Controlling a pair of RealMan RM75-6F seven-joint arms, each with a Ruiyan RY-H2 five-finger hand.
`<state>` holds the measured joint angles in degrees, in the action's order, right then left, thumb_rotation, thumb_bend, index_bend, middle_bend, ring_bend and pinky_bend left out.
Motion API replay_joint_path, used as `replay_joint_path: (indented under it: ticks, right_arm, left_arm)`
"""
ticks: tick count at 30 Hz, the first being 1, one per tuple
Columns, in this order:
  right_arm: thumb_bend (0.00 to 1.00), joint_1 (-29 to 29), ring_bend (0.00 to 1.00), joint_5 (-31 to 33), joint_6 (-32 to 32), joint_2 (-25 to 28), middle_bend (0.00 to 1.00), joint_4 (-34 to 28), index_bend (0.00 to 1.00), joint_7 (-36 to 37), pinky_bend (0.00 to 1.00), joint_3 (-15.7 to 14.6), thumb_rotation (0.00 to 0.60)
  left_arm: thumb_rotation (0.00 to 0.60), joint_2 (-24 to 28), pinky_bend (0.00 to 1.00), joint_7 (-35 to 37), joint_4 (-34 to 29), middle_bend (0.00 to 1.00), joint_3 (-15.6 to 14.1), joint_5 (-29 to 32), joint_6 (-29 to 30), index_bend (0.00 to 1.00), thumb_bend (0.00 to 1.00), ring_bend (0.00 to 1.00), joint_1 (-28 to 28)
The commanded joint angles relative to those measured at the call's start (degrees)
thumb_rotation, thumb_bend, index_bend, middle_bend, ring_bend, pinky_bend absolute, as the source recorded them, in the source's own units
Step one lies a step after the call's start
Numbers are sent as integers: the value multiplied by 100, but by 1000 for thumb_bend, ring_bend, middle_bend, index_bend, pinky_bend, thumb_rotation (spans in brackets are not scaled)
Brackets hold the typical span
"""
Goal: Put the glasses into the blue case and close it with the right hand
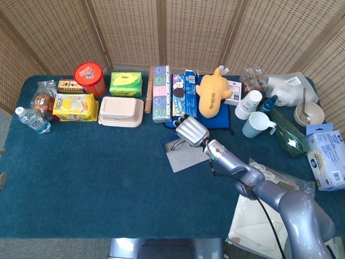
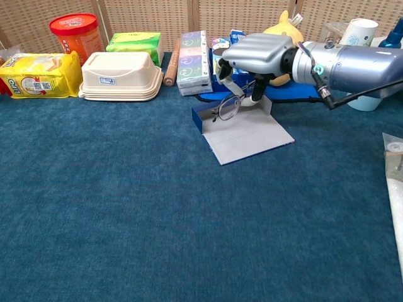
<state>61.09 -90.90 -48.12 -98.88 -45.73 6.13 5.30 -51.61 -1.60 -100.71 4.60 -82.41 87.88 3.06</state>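
Glasses (image 2: 228,108) hang from right hand (image 2: 257,53) — over blue case (image 2: 242,129).

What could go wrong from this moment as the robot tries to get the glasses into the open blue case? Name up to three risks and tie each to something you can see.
1. The right hand holds the glasses from above while they hang tilted, so they might slip.
2. The blue case lies open with a low wall; the glasses could catch on it or land on the flap.
3. The tissue boxes and yellow plush toy stand close behind, so the hand might knock them.
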Motion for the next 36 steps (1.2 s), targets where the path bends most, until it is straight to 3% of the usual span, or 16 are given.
replay_joint_path:
  ticks: [1,9,20,36]
  right_arm:
    - [273,-29,316,27,11,-22,343,47,679,7,281,-24,600]
    - [271,-98,305,89,47,-68,339,94,662,-23,275,-90,600]
    - [242,-73,272,203,46,-121,301,89,524,-132,265,-7,600]
    - [241,-133,246,412,-54,159,275,-509,489,-612,260,165,600]
  left_arm:
    - [600,-1,190,-2,1,204,0,-2,-5,239,358,176,3]
    - [600,-22,189,-9,7,203,-6,4,-10,239,357,175,-3]
    - [600,-24,189,5,21,203,0,-7,13,239,357,176,-12]
    - [600,-36,192,83,73,204,0,-69,79,239,357,176,-38]
